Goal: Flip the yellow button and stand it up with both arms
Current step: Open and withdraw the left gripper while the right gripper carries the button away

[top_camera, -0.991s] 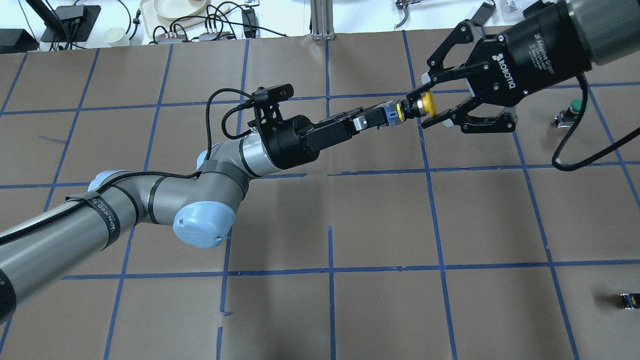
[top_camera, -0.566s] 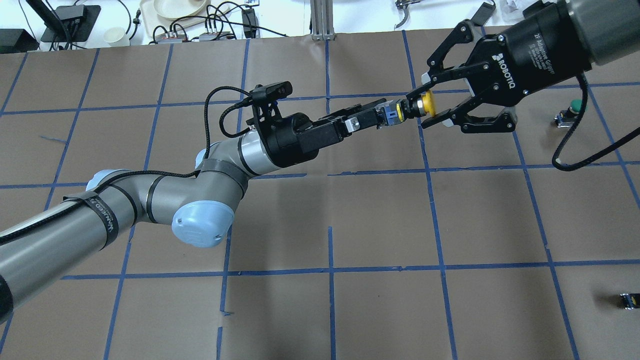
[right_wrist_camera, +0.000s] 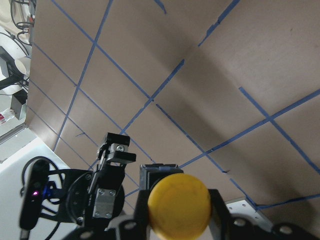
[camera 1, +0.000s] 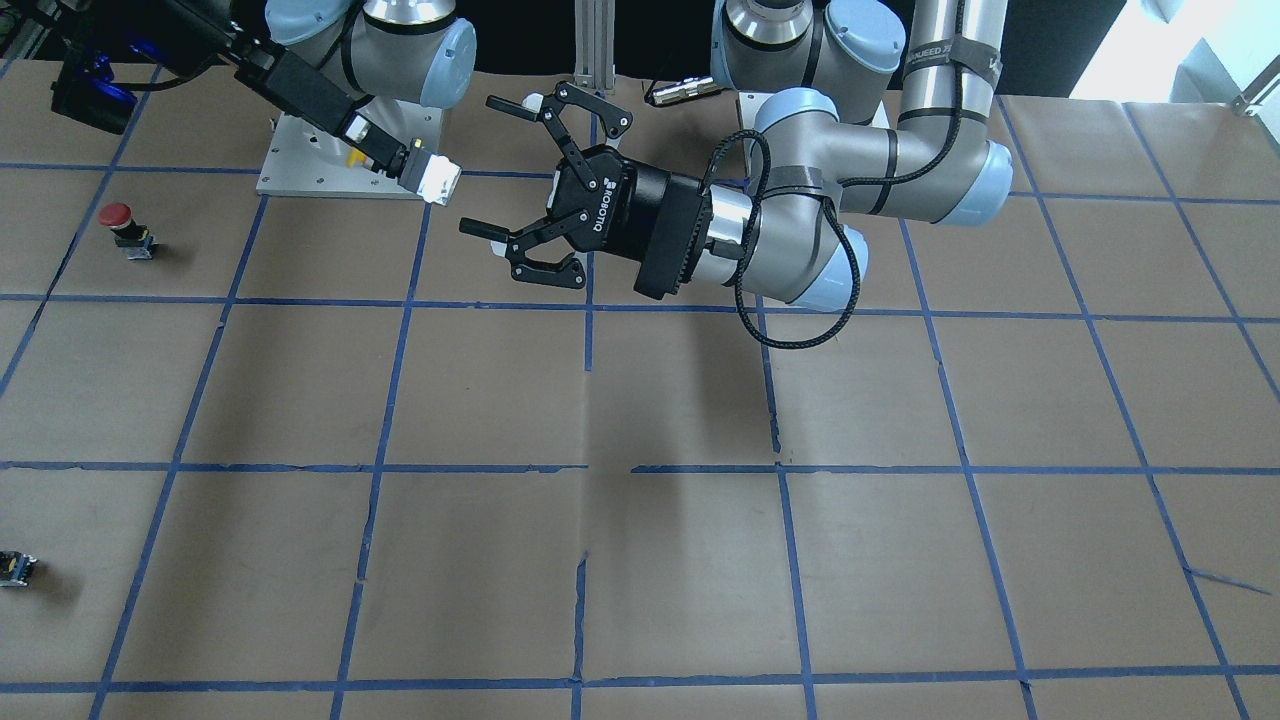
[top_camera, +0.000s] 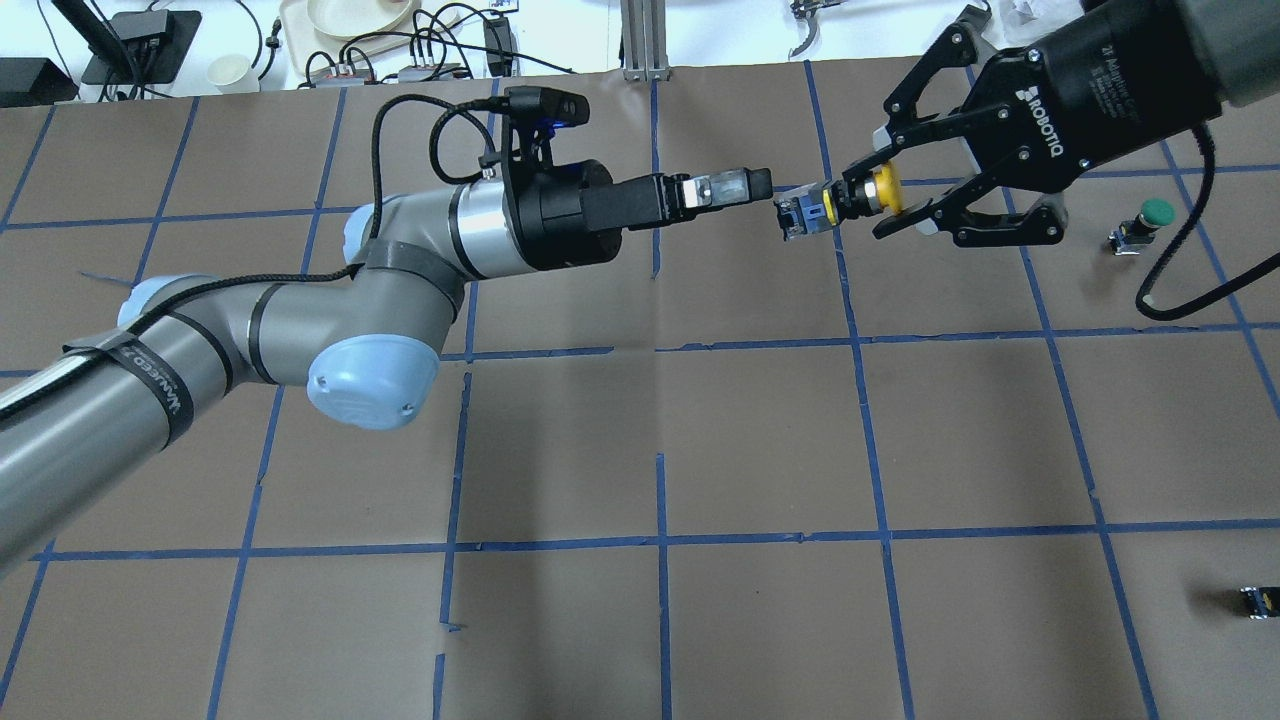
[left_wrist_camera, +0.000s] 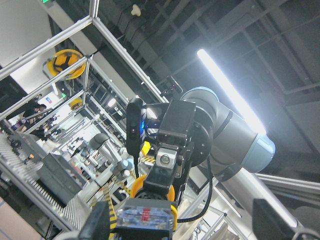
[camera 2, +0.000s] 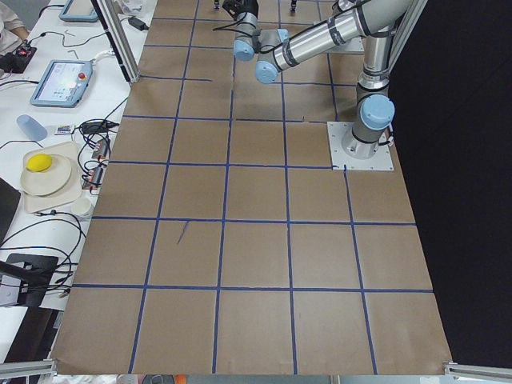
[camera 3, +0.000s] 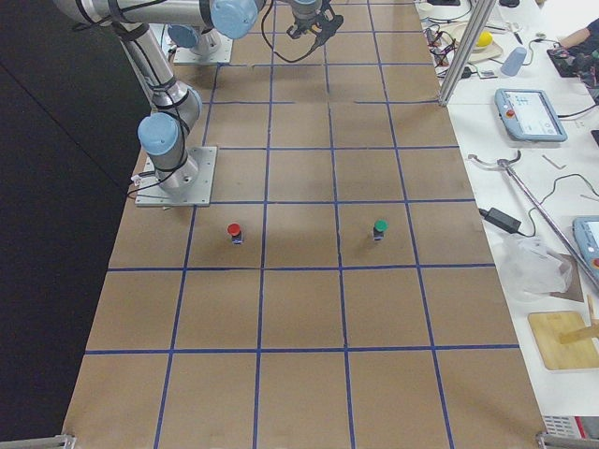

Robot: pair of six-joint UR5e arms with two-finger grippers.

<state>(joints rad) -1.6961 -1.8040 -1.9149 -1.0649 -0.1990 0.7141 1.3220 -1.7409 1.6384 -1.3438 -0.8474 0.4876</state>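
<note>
The yellow button (top_camera: 885, 188) is held in the air with its axis level and its contact block (top_camera: 797, 215) pointing toward the left arm. My right gripper (top_camera: 862, 203) is shut on its neck, just behind the cap. The right wrist view shows the cap (right_wrist_camera: 179, 204) between the fingers. My left gripper (top_camera: 755, 182) is open and empty, a short gap away from the block. The front view shows its jaws spread wide (camera 1: 485, 165) beside the button (camera 1: 435, 180). The left wrist view looks straight at the block (left_wrist_camera: 147, 217).
A green-capped button (top_camera: 1150, 213) stands on the table at the right. A red-capped button (camera 1: 118, 215) stands nearer the right arm's base. The top view shows only the red-capped button's block, at its right edge. Brown paper with blue tape lines (top_camera: 660, 420) covers the table.
My left gripper has let go of the button's block end and pulled back to the left. My right gripper keeps the button and has shifted slightly right.
</note>
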